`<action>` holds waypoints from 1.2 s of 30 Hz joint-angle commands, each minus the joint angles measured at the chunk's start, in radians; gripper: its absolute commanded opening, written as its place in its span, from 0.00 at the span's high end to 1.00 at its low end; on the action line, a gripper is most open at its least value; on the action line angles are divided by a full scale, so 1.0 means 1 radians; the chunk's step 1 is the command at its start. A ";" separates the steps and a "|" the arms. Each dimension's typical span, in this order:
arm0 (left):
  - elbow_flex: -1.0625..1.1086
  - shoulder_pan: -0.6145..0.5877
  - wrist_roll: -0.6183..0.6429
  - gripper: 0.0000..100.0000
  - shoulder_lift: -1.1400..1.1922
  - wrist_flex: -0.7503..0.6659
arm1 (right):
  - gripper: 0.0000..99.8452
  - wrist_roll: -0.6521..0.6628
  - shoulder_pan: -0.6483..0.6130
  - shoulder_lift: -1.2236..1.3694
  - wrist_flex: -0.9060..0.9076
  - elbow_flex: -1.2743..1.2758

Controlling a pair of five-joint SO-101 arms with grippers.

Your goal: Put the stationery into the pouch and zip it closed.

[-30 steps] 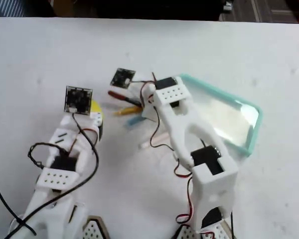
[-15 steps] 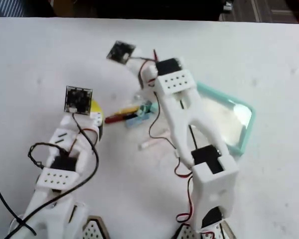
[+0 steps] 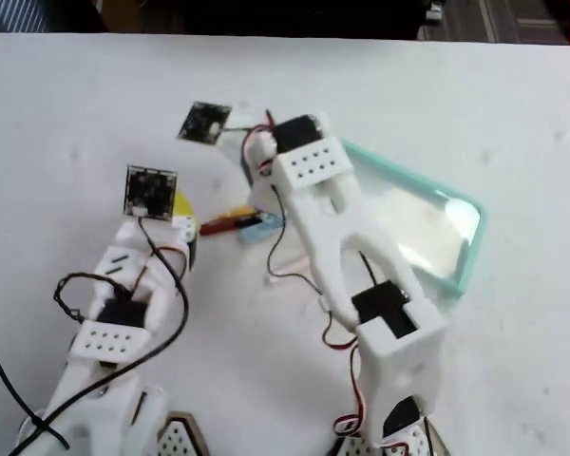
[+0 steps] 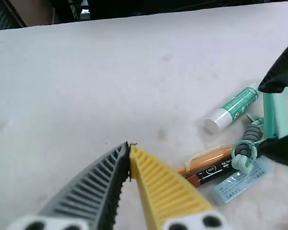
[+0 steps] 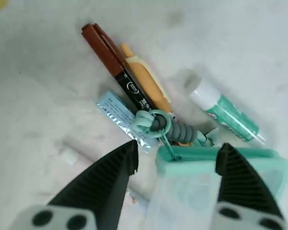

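The teal-edged clear pouch (image 3: 427, 228) lies on the white table, its corner (image 5: 221, 165) between the fingers of my open right gripper (image 5: 180, 151). The grey zipper pull with its teal ring (image 5: 156, 123) lies just beyond that corner. Beside it are a red-brown marker (image 5: 110, 60), an orange pen (image 5: 144, 81), a green-and-white glue stick (image 5: 225, 115) and a pale blue strip (image 5: 120, 120). My left gripper (image 4: 129, 146) is shut and holds nothing, a short way from the marker (image 4: 211, 170) and glue stick (image 4: 230, 108).
A thin white stick (image 3: 287, 275) lies on the table beside the right arm (image 3: 304, 180). The table's far edge (image 3: 285, 34) runs along the back, with bare surface around the arms.
The right arm has swung left and farther out, so its gripper now hangs over the pouch's corner and the pens. The pens shifted slightly. The left arm has kept still.
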 commanded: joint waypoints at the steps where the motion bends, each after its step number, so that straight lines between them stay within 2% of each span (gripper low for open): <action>1: -0.006 0.007 0.000 0.98 -0.001 -0.023 | 0.72 0.055 -0.013 -0.008 -0.091 0.074; 6: -0.006 0.007 0.000 0.98 0.001 -0.026 | 0.77 0.141 0.025 -0.010 -0.113 0.160; 9: -0.006 0.007 0.000 0.98 0.001 -0.028 | 0.77 0.141 0.045 -0.008 -0.128 0.183; 18: -0.006 0.008 0.000 0.98 0.002 -0.025 | 0.77 0.135 0.042 0.012 -0.320 0.278; 26: -0.006 0.008 0.000 0.98 0.002 -0.031 | 0.78 0.141 0.027 0.087 -0.361 0.264; 28: -0.006 0.008 0.000 0.98 0.002 -0.031 | 0.81 0.143 0.025 0.088 -0.367 0.258; 31: -0.006 0.008 0.000 0.98 0.002 -0.031 | 0.99 0.140 0.030 0.085 -0.403 0.258; 34: -0.006 0.008 0.000 0.98 0.002 -0.031 | 0.95 0.137 0.047 0.077 -0.406 0.258; 36: -0.006 0.008 0.000 0.98 0.002 -0.031 | 0.99 0.135 0.053 0.062 -0.409 0.256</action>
